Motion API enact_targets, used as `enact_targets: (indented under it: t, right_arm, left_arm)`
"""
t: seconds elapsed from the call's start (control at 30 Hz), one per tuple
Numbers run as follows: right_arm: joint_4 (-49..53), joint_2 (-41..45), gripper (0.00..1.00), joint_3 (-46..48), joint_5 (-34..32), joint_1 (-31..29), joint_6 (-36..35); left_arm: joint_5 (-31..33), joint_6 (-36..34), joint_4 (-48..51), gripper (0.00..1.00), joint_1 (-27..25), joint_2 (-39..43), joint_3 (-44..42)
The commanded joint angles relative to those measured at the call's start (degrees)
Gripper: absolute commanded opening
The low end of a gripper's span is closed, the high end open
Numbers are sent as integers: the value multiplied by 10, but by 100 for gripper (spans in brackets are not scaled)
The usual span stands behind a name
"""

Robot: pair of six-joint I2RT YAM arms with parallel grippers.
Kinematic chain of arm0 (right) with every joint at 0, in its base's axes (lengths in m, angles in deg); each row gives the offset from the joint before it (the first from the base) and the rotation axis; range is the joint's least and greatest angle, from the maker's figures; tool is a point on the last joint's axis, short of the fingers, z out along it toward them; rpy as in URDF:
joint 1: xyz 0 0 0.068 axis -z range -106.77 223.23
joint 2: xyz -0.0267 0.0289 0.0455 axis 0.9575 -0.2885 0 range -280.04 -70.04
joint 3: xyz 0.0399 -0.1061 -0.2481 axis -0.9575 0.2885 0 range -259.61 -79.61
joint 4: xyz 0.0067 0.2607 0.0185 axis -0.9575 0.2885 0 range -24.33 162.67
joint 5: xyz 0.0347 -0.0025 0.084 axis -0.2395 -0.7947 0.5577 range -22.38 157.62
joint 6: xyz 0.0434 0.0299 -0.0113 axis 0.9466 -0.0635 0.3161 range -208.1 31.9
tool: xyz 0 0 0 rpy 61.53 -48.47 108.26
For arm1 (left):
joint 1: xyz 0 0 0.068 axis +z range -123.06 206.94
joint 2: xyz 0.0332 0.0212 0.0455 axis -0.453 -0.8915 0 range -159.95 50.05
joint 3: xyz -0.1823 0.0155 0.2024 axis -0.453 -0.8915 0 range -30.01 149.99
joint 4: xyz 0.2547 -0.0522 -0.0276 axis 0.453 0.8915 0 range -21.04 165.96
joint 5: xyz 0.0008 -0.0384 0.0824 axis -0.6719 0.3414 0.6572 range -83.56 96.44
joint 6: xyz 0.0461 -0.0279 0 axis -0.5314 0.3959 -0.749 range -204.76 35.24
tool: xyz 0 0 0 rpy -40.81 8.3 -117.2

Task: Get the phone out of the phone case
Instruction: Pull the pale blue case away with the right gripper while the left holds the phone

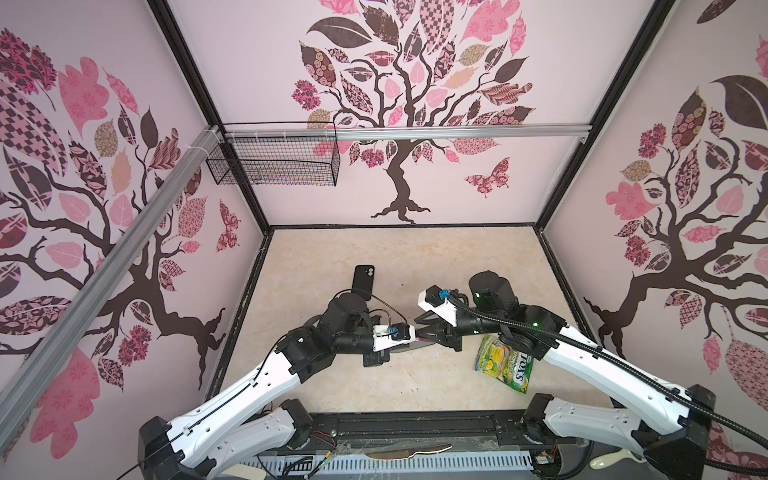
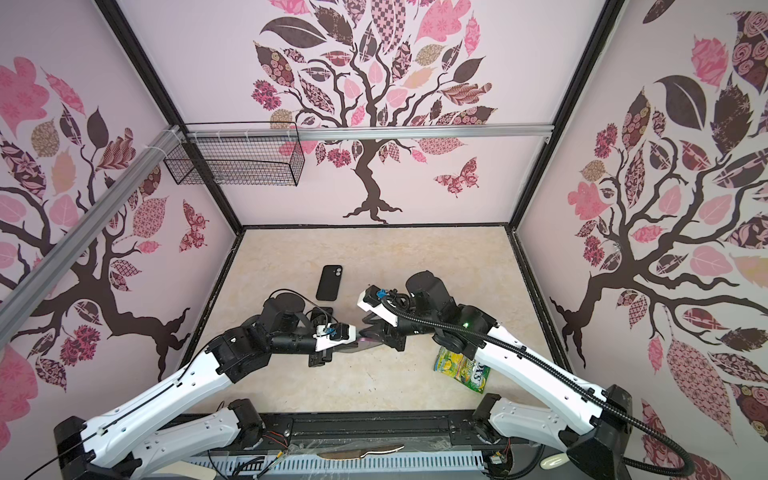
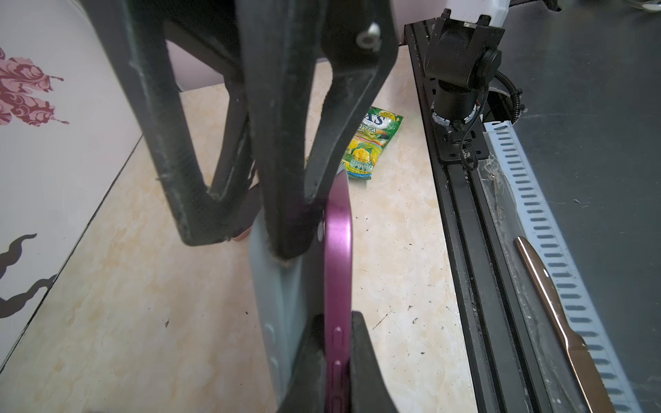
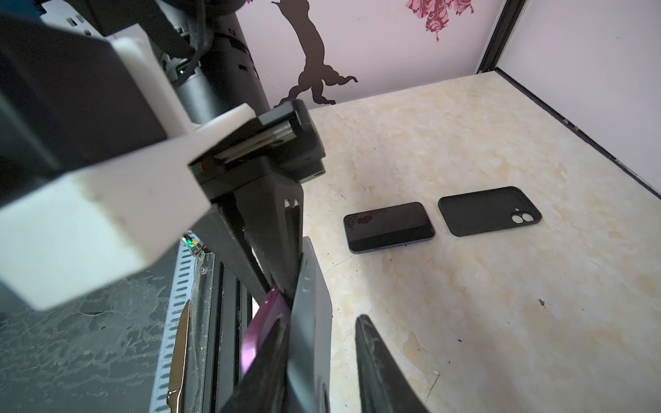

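Observation:
A purple phone is held edge-on above the table, with my left gripper shut on its lower end. Its grey phone case is peeled away from the phone along one side. My right gripper straddles the case wall. One finger is wedged between the phone and the case. The other finger stands outside the case with a gap to it, so these jaws are open. In both top views the two grippers meet tip to tip at mid-table.
A dark phone lies screen up beside an empty black case farther back. A green snack packet lies under the right arm. A knife rests on the front rail. A wire basket hangs on the back wall.

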Motion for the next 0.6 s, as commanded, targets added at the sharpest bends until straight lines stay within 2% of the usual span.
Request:
enact_targets:
  t: [0.0, 0.37, 0.43, 0.57]
  right_arm:
    - [46, 3, 31, -7, -21, -5, -5]
    - [-8, 22, 8, -2, 11, -5, 49]
    - [-20, 28, 1, 2, -4, -5, 62]
    - [-18, 28, 0, 4, -71, -3, 88]
  left_arm:
    - [15, 5, -103, 0, 1, 30, 20]
    - [25, 11, -106, 0, 1, 45, 6]
    - [25, 12, -106, 0, 1, 48, 2]
    - [11, 7, -104, 0, 1, 56, -6]
